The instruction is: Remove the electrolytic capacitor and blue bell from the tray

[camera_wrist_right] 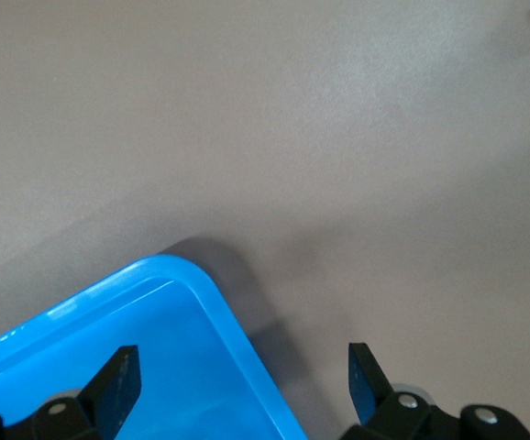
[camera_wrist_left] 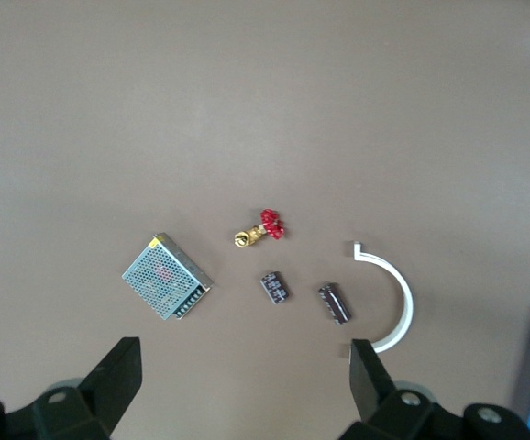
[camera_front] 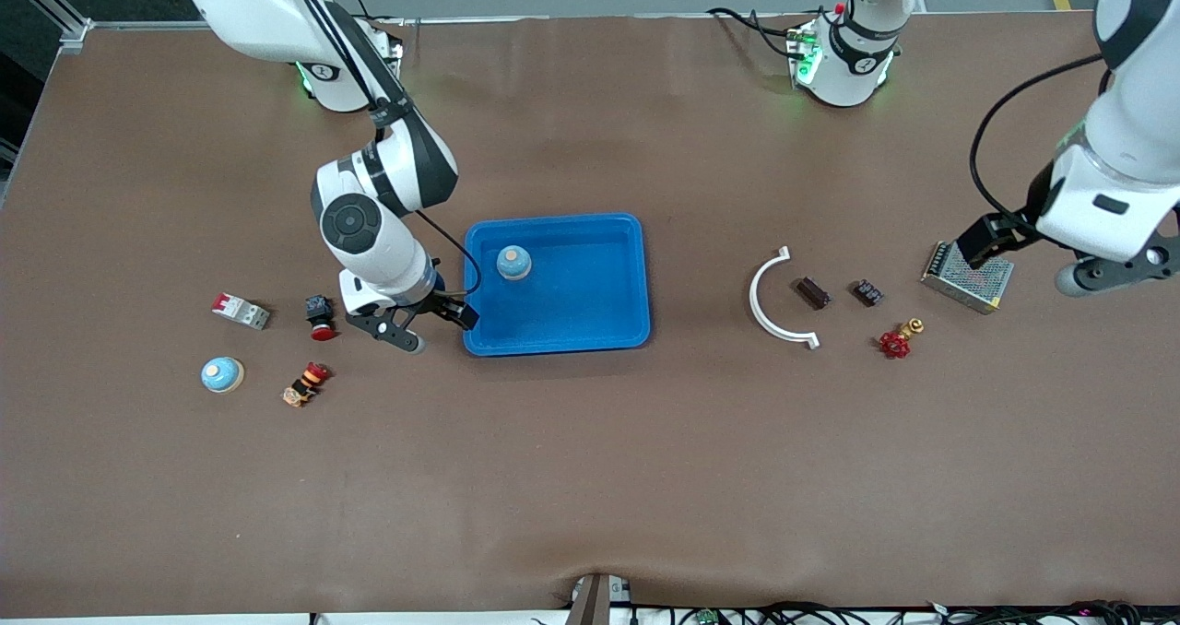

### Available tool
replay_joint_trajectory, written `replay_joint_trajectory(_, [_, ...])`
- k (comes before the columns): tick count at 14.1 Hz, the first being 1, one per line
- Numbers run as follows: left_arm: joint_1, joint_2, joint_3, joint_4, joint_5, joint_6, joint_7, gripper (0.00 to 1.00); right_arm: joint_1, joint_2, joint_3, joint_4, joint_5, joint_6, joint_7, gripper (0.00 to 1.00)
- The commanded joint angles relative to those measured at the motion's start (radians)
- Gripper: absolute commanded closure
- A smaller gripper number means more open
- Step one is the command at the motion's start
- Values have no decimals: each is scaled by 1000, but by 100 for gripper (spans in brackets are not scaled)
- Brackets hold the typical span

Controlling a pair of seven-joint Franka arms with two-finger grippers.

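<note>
The right gripper [camera_front: 426,323] hangs empty with its fingers spread, straddling the rim of the shallow blue plastic tray [camera_front: 627,279] at the corner toward the right arm's end; inside the tray, close by, sits a pale blue dome-shaped bell with a tan button [camera_front: 513,262]. A second matching blue bell [camera_front: 222,374] rests on the brown table [camera_front: 590,477], well out from that gripper toward the right arm's end. The left gripper [camera_wrist_left: 245,380] is also spread and empty, up over the table's left-arm end by the perforated metal power-supply box [camera_wrist_left: 166,275], with two small dark cylindrical capacitors [camera_wrist_left: 334,302] [camera_wrist_left: 276,286] lying on the table between it and the tray, near a white curved plastic bracket [camera_wrist_left: 391,298] and a red-handled brass valve [camera_wrist_left: 261,229].
</note>
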Motion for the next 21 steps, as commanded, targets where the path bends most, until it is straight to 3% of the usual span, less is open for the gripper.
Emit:
replay_joint_trajectory(1, [-75,-105,99,-13,-74,-17,72,0,32,-32,-10,-31,-3,9,60,0])
replay_joint_trajectory(6, [-365,-183,487,-63,-272,-70,130,0,90,-29,-10,-60,-3,50,139,0])
replay_joint_trajectory(10, [-493,-225,635,-109,-303,-83,130,0,115,-14,-7,-140,-1,167,162,0])
replay_joint_trajectory(13, [-539,-240,701,-127,-319,-75,143,0,138,-1,-7,-154,0,184,194,0])
replay_joint_trajectory(21, [-522,-240,702,-132,-304,-5,215,0,190,37,-7,-157,0,213,251,0])
